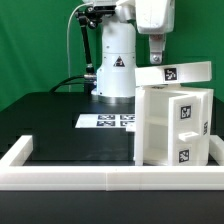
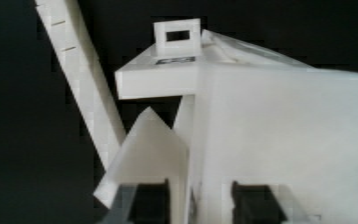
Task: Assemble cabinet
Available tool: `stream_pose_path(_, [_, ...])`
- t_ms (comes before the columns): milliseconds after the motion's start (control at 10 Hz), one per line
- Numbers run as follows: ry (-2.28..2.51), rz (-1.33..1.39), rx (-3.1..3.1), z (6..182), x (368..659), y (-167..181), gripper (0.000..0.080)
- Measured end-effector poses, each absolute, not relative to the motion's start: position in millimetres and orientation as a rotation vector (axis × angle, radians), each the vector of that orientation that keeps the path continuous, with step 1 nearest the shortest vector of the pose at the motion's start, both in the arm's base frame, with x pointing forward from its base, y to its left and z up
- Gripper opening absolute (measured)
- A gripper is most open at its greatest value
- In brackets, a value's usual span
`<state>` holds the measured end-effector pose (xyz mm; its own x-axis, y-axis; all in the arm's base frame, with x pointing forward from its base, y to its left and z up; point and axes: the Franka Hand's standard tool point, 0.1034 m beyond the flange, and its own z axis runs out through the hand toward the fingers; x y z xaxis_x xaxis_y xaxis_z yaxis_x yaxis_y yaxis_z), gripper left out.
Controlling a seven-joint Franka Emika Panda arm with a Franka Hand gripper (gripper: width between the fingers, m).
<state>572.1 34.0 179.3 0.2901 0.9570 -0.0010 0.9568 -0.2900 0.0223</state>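
Cabinet box: big white plastic cabinet box (image 1: 175,125), standing up on the black table (image 1: 50,115), with black-and-white square tags on its side.
Panel: long flat white plastic panel (image 1: 185,71) with one square tag, across the top of the cabinet box and a bit slanted. Resting there.
Gripper: grey two-finger gripper (image 1: 157,60), right over the cabinet box, with its tips down at the panel. Jaws only a little apart. Not pinching the panel.
Marker board: thin flat white marker board (image 1: 108,121), just beside the cabinet box on the exterior view's left.
Frame: low white border frame (image 1: 90,177), running just in front of the cabinet box.
Arm base: white robot arm base (image 1: 115,65), behind the cabinet box.
Wrist view: cabinet box (image 2: 247,110) close up, white and blurry.
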Motion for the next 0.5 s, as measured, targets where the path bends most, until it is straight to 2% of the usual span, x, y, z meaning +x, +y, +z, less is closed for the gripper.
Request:
stream_pose_path(100, [1.821, 0.022, 2.54, 179.7, 570.5, 38.9, 0.0402])
stream_pose_path(200, [1.788, 0.027, 2.566, 180.3, 568.3, 46.7, 0.0402])
stream_pose_path(300, [1.762, 0.043, 2.58, 179.2, 566.4, 53.9, 0.0584])
stream_pose_path(400, [1.743, 0.053, 2.592, 174.6, 563.5, 61.5, 0.0719])
stream_pose_path(500, [1.734, 0.058, 2.599, 172.4, 562.3, 67.7, 0.0719])
